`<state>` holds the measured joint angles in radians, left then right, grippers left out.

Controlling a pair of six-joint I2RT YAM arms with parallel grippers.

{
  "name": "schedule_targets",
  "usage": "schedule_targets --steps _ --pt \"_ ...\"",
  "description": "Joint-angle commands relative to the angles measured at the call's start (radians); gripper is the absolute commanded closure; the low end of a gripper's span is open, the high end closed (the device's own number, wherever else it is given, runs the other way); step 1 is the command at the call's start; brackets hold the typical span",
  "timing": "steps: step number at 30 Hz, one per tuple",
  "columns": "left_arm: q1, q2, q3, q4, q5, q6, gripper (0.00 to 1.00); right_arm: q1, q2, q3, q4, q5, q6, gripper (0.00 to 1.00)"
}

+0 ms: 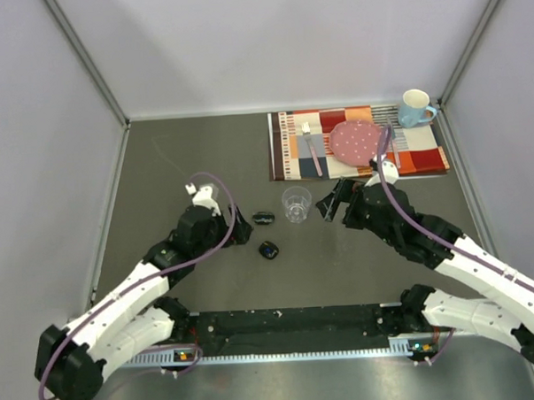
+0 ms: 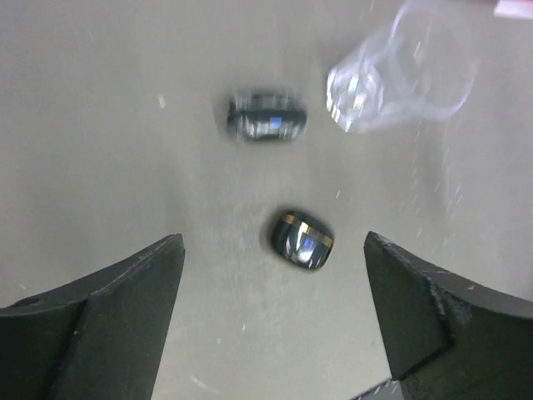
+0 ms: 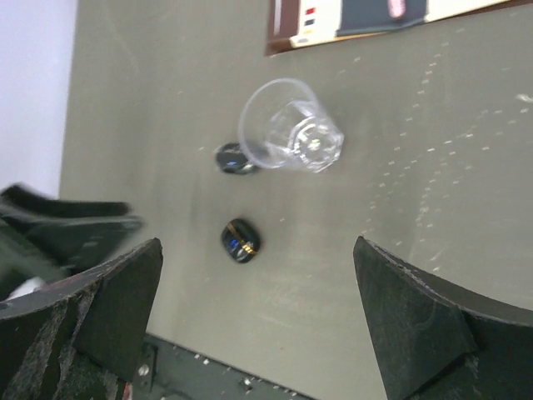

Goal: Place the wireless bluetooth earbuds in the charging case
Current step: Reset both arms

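Earbuds are too small for me to pick out in any of my views, so I cannot tell where they are. What I do see are two black oval cases on the desk (image 1: 159,169).

The near case (image 1: 268,249) (image 2: 301,242) (image 3: 240,240) is shut, with a thin gold line across its glossy top. The far case (image 1: 263,218) (image 2: 266,115) (image 3: 233,158) lies just beyond it, close to the left side of a clear cup (image 1: 296,204) (image 2: 400,75) (image 3: 287,125). It is blurred in my left wrist view, and I cannot tell whether it is open or shut. The two cases are near each other but not touching. The cup stands upright, and nothing is in it.

My left tool (image 1: 242,229) (image 2: 271,267) hangs just left of the cases, its fingers spread wide and gripping nothing. From its wrist camera, the near case shows on the desk between the two fingers, touching neither.

My right tool (image 1: 332,203) (image 3: 258,275) is just right of the cup, also spread wide and holding nothing. Its camera looks down on the cup and both cases.

At the far right of the desk lies a striped mat (image 1: 292,155) carrying a pink plate (image 1: 357,141) and a fork (image 1: 311,140). A blue mug (image 1: 415,108) stands at its far corner.
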<state>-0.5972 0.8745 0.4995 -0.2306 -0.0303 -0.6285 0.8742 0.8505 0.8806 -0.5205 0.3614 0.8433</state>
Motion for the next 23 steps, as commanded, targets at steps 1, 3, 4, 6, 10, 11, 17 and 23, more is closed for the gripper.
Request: schedule_targets --steps 1,3,4,6,10,11,17,23 --pt "0.004 -0.089 0.138 -0.069 -0.236 0.154 0.01 -0.164 -0.010 -0.032 -0.033 -0.105 -0.072 0.02" --pt "0.004 -0.111 0.157 -0.064 -0.288 0.168 0.01 -0.252 -0.002 -0.042 -0.039 -0.182 -0.107 0.02" --pt "0.004 -0.130 0.165 -0.062 -0.319 0.162 0.01 -0.333 0.001 -0.049 -0.045 -0.247 -0.116 0.01" --pt "0.004 -0.146 0.166 -0.059 -0.405 0.142 0.01 -0.424 0.012 -0.063 -0.052 -0.312 -0.142 0.01" --pt "0.004 -0.178 0.180 -0.088 -0.480 0.124 0.01 -0.573 0.009 -0.068 -0.084 -0.317 -0.165 0.01" --pt "0.004 -0.184 0.177 -0.092 -0.490 0.127 0.01 -0.575 0.005 -0.068 -0.087 -0.287 -0.180 0.01" --pt "0.004 -0.229 0.151 -0.082 -0.523 0.150 0.01 -0.575 0.042 -0.058 -0.098 -0.162 -0.222 0.01" --pt "0.004 -0.270 0.137 -0.056 -0.572 0.190 0.01 -0.575 0.110 -0.057 -0.079 0.045 -0.251 0.01"
